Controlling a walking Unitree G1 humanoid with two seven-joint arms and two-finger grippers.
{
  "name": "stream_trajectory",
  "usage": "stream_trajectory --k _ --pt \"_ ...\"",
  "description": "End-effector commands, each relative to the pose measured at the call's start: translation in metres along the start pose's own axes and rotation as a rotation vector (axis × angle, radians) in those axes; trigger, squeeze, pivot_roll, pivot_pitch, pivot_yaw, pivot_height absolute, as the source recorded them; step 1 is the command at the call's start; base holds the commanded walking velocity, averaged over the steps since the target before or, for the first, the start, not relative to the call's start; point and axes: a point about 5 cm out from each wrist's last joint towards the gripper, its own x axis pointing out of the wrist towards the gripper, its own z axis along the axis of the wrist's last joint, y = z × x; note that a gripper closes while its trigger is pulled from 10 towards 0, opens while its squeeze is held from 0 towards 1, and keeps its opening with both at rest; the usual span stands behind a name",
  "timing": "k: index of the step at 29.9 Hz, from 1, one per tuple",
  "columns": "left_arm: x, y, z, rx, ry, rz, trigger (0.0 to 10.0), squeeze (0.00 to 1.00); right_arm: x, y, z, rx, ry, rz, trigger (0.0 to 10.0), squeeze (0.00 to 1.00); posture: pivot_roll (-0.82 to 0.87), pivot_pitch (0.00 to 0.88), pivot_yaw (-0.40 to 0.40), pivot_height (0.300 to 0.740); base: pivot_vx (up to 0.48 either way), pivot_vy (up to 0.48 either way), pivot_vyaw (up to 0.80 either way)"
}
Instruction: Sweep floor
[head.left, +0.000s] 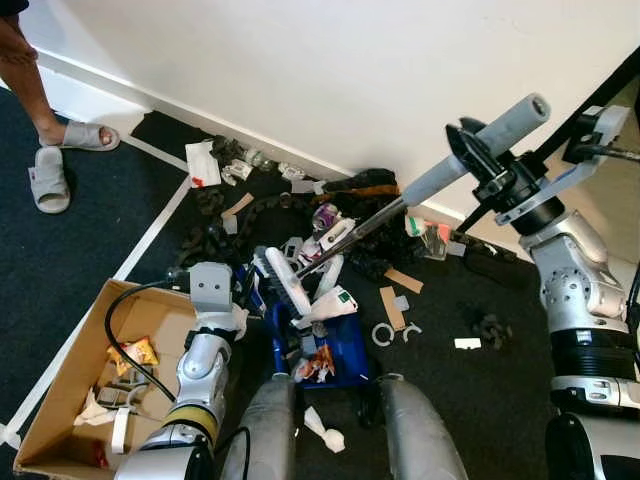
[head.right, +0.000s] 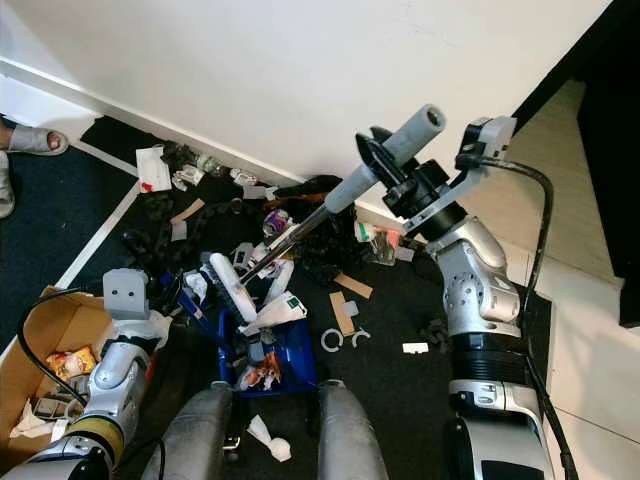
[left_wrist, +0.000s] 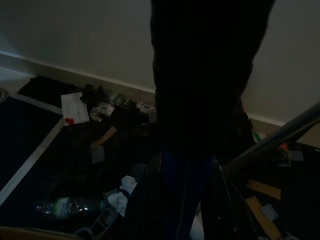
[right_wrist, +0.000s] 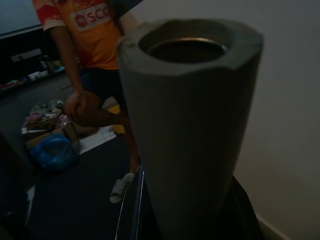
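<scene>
Grey foam covers the handle of the long metal-shafted broom (head.left: 480, 145), and my right gripper (head.left: 490, 165) has its fingers clenched around it just below the top. The white brush head (head.left: 288, 280) rests at the mouth of the blue plastic dustpan (head.left: 335, 352), which already carries scraps. My left gripper (head.left: 240, 295) is at the dustpan's handle, left of the pan; I cannot tell whether its fingers grasp it. Step in hand, as I judge it: reaching the broom back out toward the litter along the white wall (head.left: 330, 70). Next move calls for a short reach on across the dark carpeted floor (head.left: 60, 270) to that litter.
</scene>
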Motion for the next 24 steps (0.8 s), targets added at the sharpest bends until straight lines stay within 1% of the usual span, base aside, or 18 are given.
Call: stream_trajectory --k 1,2,3,5,7,8,10,11,16,18,19,20,21,22,23,24 --pt "-0.009 -0.01 -0.017 -0.049 0.075 -0.01 10.0 0.0 -0.004 -0.009 0.012 -0.037 -0.046 -0.047 10.0 0.0 0.05 0.215 -0.106 0.74 0.0 0.0 0.0" --pt "-0.01 -0.009 -0.018 -0.056 0.076 -0.011 10.0 0.0 -0.004 -0.013 0.015 -0.062 -0.052 -0.082 10.0 0.0 0.05 0.215 -0.106 0.74 0.0 0.0 0.0" --pt "-0.01 -0.009 -0.018 -0.056 0.076 -0.011 10.0 0.0 -0.004 -0.013 0.015 -0.062 -0.052 -0.082 10.0 0.0 0.05 0.215 -0.106 0.74 0.0 0.0 0.0" --pt "-0.012 -0.009 -0.019 -0.109 0.068 -0.026 10.0 0.0 -0.007 -0.028 0.024 -0.116 -0.073 -0.183 10.0 0.0 0.05 0.209 -0.107 0.74 0.0 0.0 0.0" --pt "-0.015 -0.008 -0.021 -0.138 0.068 -0.034 10.0 0.0 -0.014 -0.043 0.034 -0.175 -0.09 -0.295 10.0 0.0 0.06 0.207 -0.107 0.74 0.0 0.0 0.0" --pt "-0.015 -0.008 -0.021 -0.138 0.068 -0.034 10.0 0.0 -0.014 -0.043 0.034 -0.175 -0.09 -0.295 10.0 0.0 0.06 0.207 -0.107 0.74 0.0 0.0 0.0" --pt "-0.019 -0.008 -0.025 -0.153 0.082 -0.043 10.0 0.0 -0.02 -0.055 0.041 -0.234 -0.093 -0.386 10.0 0.0 0.06 0.206 -0.108 0.74 0.0 0.0 0.0" --pt "-0.02 -0.009 -0.026 -0.16 0.084 -0.053 10.0 0.0 -0.022 -0.058 0.043 -0.241 -0.1 -0.413 10.0 0.0 0.06 0.206 -0.108 0.74 0.0 0.0 0.0" --pt "-0.023 -0.009 -0.029 -0.173 0.095 -0.062 10.0 0.0 -0.027 -0.064 0.047 -0.258 -0.107 -0.458 10.0 0.0 0.06 0.206 -0.106 0.74 0.0 0.0 0.0" --pt "-0.024 -0.009 -0.03 -0.182 0.099 -0.064 10.0 0.0 -0.029 -0.066 0.047 -0.27 -0.094 -0.473 10.0 0.0 0.06 0.206 -0.106 0.74 0.0 0.0 0.0" --pt "-0.026 -0.008 -0.032 -0.202 0.102 -0.066 10.0 0.0 -0.032 -0.068 0.043 -0.297 -0.055 -0.488 10.0 0.0 0.06 0.205 -0.106 0.74 0.0 0.0 0.0" --pt "-0.026 -0.008 -0.032 -0.202 0.102 -0.066 10.0 0.0 -0.032 -0.068 0.043 -0.297 -0.055 -0.488 10.0 0.0 0.06 0.205 -0.106 0.74 0.0 0.0 0.0" --pt "-0.028 -0.005 -0.032 -0.23 0.098 -0.057 10.0 0.0 -0.037 -0.07 0.034 -0.329 0.018 -0.514 10.0 0.0 0.06 0.205 -0.106 0.74 0.0 0.0 0.0" --pt "-0.029 -0.002 -0.032 -0.251 0.091 -0.043 10.0 0.0 -0.041 -0.073 0.026 -0.346 0.066 -0.533 10.0 0.0 0.06 0.205 -0.106 0.74 0.0 0.0 0.0" --pt "-0.029 -0.002 -0.032 -0.251 0.091 -0.043 10.0 0.0 -0.041 -0.073 0.026 -0.346 0.066 -0.533 10.0 0.0 0.06 0.205 -0.106 0.74 0.0 0.0 0.0" --pt "-0.03 0.003 -0.032 -0.273 0.083 -0.019 10.0 0.0 -0.045 -0.075 0.02 -0.367 0.114 -0.557 10.0 0.0 0.06 0.205 -0.106 0.74 0.0 0.0 0.0"
